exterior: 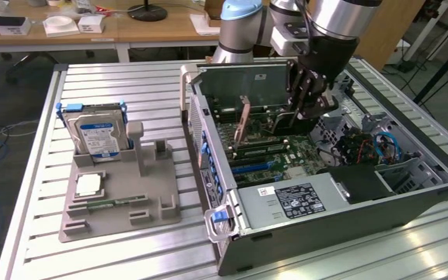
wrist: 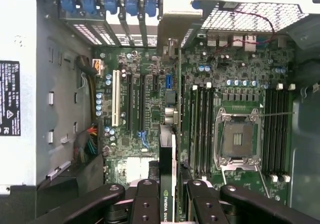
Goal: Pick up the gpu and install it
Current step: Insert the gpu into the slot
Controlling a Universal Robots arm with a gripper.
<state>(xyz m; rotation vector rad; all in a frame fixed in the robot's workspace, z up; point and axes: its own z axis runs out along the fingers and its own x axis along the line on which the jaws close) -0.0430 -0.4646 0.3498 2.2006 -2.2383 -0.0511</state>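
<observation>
Slatted metal bench [exterior: 130,251] carries an open computer case [exterior: 325,239] on the exterior view's right, motherboard [wrist: 150,64] exposed. Tool [exterior: 303,114] is inside the case, clamped on the gpu [wrist: 168,149], which is held on edge over the board beside the expansion slots [wrist: 134,102].

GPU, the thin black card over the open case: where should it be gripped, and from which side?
Take the thin black gpu card by its upper long edge, from straight above, one finger on each flat face, as the gripper has it. It stands on edge above the green motherboard, so its lower edge is left free.
</observation>
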